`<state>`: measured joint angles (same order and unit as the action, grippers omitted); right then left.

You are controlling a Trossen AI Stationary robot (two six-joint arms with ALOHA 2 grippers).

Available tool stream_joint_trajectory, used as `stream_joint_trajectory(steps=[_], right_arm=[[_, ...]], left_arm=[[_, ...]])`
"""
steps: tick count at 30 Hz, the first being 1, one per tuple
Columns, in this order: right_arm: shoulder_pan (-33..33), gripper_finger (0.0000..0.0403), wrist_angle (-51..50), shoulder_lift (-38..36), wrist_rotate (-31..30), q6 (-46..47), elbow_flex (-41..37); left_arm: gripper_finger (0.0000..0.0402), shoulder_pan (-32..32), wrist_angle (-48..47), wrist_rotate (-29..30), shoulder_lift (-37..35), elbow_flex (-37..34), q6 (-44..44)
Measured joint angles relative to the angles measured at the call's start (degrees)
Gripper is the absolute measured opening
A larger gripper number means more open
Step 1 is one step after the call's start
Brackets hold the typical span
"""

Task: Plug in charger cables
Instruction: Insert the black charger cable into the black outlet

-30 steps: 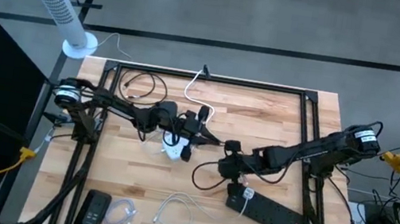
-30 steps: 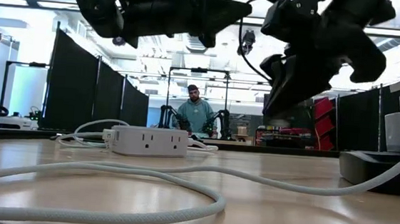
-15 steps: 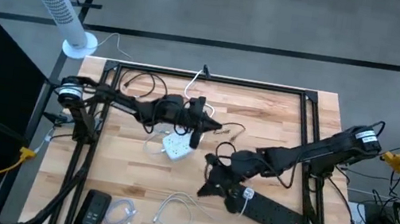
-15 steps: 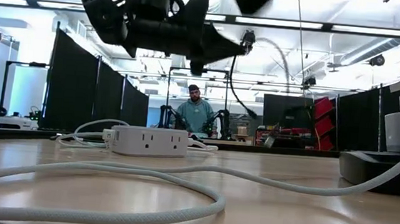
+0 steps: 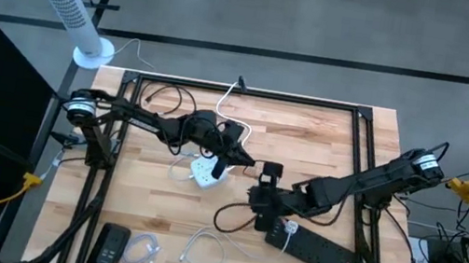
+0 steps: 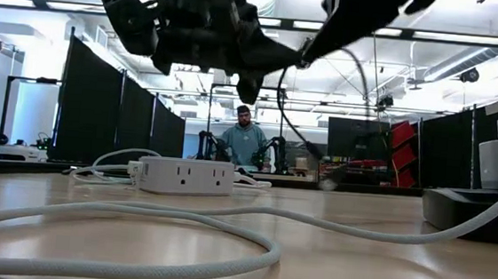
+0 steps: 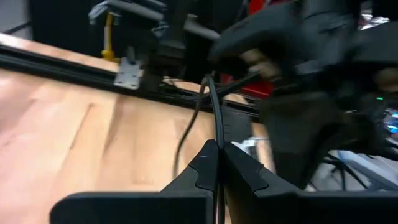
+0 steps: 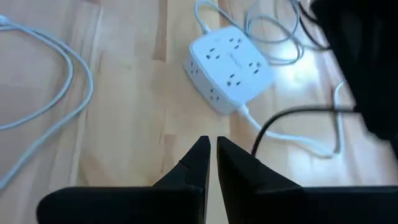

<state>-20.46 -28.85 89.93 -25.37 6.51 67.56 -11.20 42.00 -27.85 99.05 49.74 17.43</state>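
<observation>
left gripper [image 7: 217, 163]: above the table's middle, fingers pinched on a thin black cable [image 7: 214, 112]
right gripper [image 8: 212, 155]: closed, nothing visibly held, near the white socket cube [image 8: 229, 67]
white cables [image 5: 207, 246]: coiled at the front edge
writing: letters ending in EN on the left arm

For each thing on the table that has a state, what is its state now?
left gripper: shut on black cable.
right gripper: shut, holding nothing visible.
white socket cube: sockets empty.
black power strip: one white plug in.
white cables: one coiled, unplugged; one plugged into the black power strip.
</observation>
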Motion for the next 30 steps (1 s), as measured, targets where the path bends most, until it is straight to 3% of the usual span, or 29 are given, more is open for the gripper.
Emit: stream_joint_trajectory(steps=[6,11,16,19,23,30], right_arm=[[-4.57,0.0014,-7.37,-0.20,0.41,10.11,-1.87],[-9.24,0.0014,-14.09,-1.04,-0.81,20.49,-3.03],[-13.90,0.0014,-13.84,-1.88,-10.96,29.99,-7.75],[-14.92,0.0014,-14.52,-2.23,-12.19,36.70,-12.16],[-15.20,0.0024,-9.06,-2.60,-12.48,43.04,-17.15],[-14.20,0.0121,13.47,-2.73,-15.63,34.62,-19.03]], left_arm=[[0.0000,-0.15,-0.06,-0.41,-1.12,0.00,-0.66],[0.0000,-0.15,0.00,-5.49,-2.61,-0.02,-0.87],[0.0000,0.17,-0.06,-12.31,-3.67,-0.07,-1.04],[0.0000,0.73,-0.04,-13.32,-4.36,-0.40,-1.71],[0.0000,1.51,-0.14,-15.79,-4.98,-0.68,-2.78],[0.0000,1.83,0.31,-16.24,-7.88,-0.72,-6.22]])
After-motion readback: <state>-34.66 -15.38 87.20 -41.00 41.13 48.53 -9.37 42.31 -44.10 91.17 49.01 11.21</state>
